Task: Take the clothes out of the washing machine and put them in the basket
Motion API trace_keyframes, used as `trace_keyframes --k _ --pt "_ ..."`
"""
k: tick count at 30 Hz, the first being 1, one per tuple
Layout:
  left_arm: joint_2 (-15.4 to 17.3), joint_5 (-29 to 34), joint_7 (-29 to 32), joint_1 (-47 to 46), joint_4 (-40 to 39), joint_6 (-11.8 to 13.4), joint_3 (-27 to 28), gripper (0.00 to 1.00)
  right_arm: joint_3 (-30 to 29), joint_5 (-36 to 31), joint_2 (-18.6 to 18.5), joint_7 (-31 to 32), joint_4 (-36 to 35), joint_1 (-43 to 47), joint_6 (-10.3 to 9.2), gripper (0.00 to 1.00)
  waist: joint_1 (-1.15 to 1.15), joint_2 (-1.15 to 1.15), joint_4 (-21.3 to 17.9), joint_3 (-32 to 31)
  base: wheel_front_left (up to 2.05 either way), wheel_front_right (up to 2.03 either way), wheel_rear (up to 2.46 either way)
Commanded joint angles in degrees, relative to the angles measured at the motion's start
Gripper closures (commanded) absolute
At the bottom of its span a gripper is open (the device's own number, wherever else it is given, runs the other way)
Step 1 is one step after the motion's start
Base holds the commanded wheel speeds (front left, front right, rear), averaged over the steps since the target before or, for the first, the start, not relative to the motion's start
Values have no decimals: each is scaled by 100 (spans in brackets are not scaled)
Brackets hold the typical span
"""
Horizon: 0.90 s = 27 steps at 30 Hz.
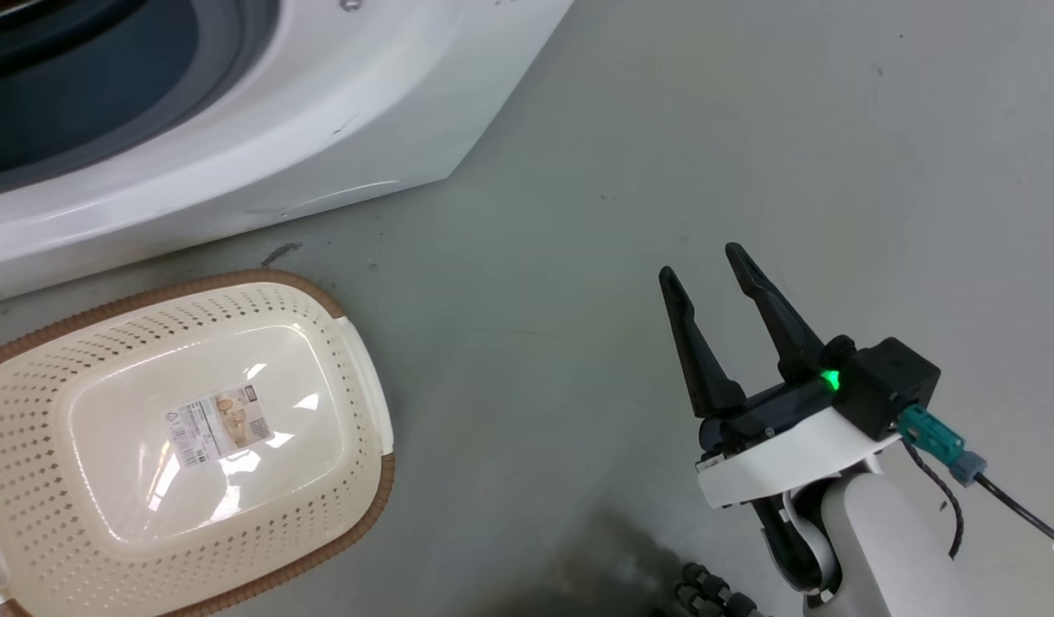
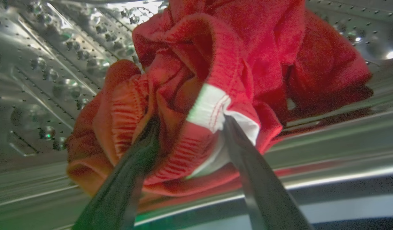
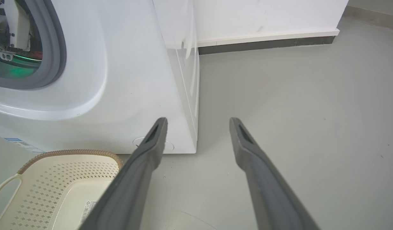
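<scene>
Inside the perforated steel drum (image 2: pixel 49 70) of the washing machine (image 1: pixel 236 154) lies a bunched heap of bright red clothes (image 2: pixel 266 64) with a white trim patch. My left gripper (image 2: pixel 190 121) is open, its two fingers pushed into the heap with a ribbed red fold and the white trim between them. Through the grey-rimmed porthole (image 3: pixel 57 54) in the right wrist view, part of my left arm (image 3: pixel 11 28) shows inside. The cream basket (image 1: pixel 356 360) stands empty on the floor in front of the machine. My right gripper (image 1: pixel 703 262) hangs open over bare floor, right of the basket.
The grey floor (image 1: pixel 750 128) stretches to the right of the machine. A white wall with a dark skirting strip (image 3: pixel 266 43) runs behind it. The basket (image 3: pixel 72 169) sits close to the machine's lower front corner.
</scene>
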Motion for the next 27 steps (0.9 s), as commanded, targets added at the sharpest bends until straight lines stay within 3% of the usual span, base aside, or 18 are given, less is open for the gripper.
trace_keyframes --k 1,2,3,4,9,12,19,24,27 --pt "89 -99 225 -135 68 5 -44 0 25 23 15 -15 -27 -103 -3 0 0 0 -55 42 0 0 0" --pt "84 -189 426 -174 107 5 -105 55 41 52 14 -15 -34 -104 -3 0 0 0 -72 49 0 0 0" --pt "106 -252 586 -215 125 5 -160 82 59 68 15 -15 -40 -99 -2 0 0 0 -86 54 0 0 0" --pt "152 -333 747 -265 142 4 -194 100 72 92 15 -16 -46 -89 -3 0 0 0 -99 59 0 0 0" --pt "290 -611 1118 -335 28 4 -347 100 122 184 15 -15 -22 -70 -2 0 0 0 -127 74 0 0 0" --pt "367 -659 864 -200 -162 3 -400 100 111 198 16 -15 23 -90 -2 0 0 0 -85 23 0 0 0" --pt "154 -658 -892 630 -652 200 -467 100 18 42 13 -15 215 -98 -3 0 0 0 178 -507 0 0 0" --pt "-161 -789 -2283 1408 -780 373 -421 100 -98 -130 11 -15 377 43 -3 0 0 0 395 -1107 0 0 0" --pt "-412 -982 -2796 1850 -732 349 -314 100 -157 -230 10 -14 493 164 -3 0 0 0 524 -1460 0 0 0"
